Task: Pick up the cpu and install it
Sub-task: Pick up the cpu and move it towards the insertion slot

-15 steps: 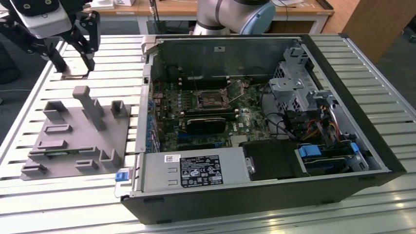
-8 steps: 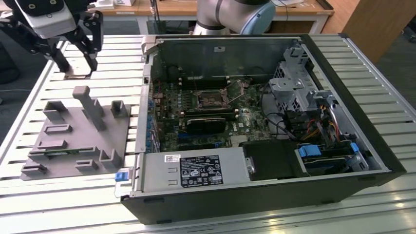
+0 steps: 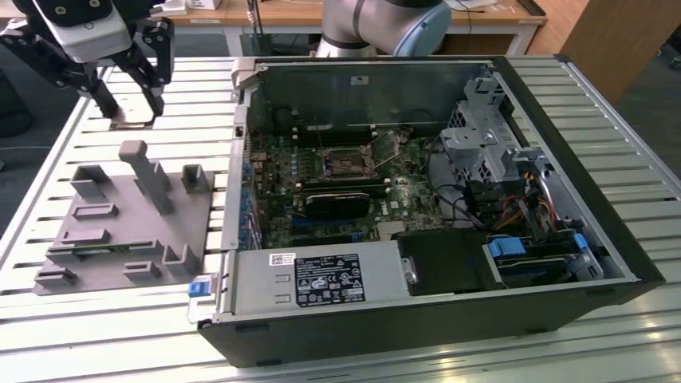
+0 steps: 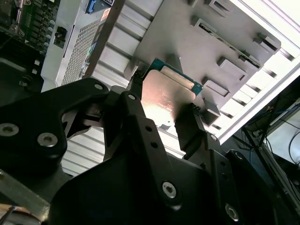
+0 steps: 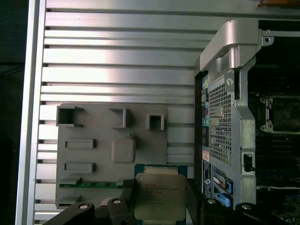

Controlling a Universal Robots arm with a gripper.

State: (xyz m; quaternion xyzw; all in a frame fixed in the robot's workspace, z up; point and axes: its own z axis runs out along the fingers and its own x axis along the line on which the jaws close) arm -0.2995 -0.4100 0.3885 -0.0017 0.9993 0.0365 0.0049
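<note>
The gripper point(image 3: 133, 110) grips the cpu point(image 5: 159, 197) by two opposite edges. The chip hangs in the air near the grey tray point(image 3: 112, 195), outside the open computer case point(image 3: 426, 335).

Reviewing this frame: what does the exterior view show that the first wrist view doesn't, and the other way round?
Exterior view: the whole open computer case, with its power supply, its drive cage and the arm's base behind it. First wrist view: the silvery top of the cpu, clamped at its edges. Both: the gripper, the grey tray with upright posts, the slatted table and the motherboard's socket.
</note>
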